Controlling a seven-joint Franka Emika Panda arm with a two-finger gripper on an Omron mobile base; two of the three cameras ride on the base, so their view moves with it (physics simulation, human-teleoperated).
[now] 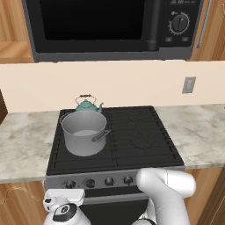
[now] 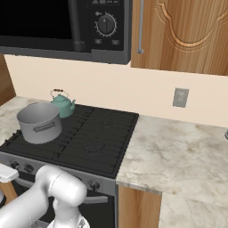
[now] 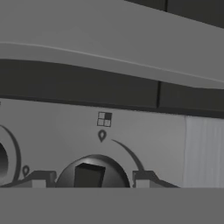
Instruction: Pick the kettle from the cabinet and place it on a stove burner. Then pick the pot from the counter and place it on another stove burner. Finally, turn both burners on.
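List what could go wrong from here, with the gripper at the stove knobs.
1. The fingers flank one knob without visibly touching it; if they close off-centre, they may slip rather than turn it.
2. The knobs look alike, so the chosen one may feed a burner other than those under the pot or kettle.
3. The pot and kettle sit very close together, so a jolt to the stove could make them touch.

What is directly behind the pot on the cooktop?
The teal kettle stands behind the pot on the rear left burner. The pot's rim covers the kettle's base from the left base view.
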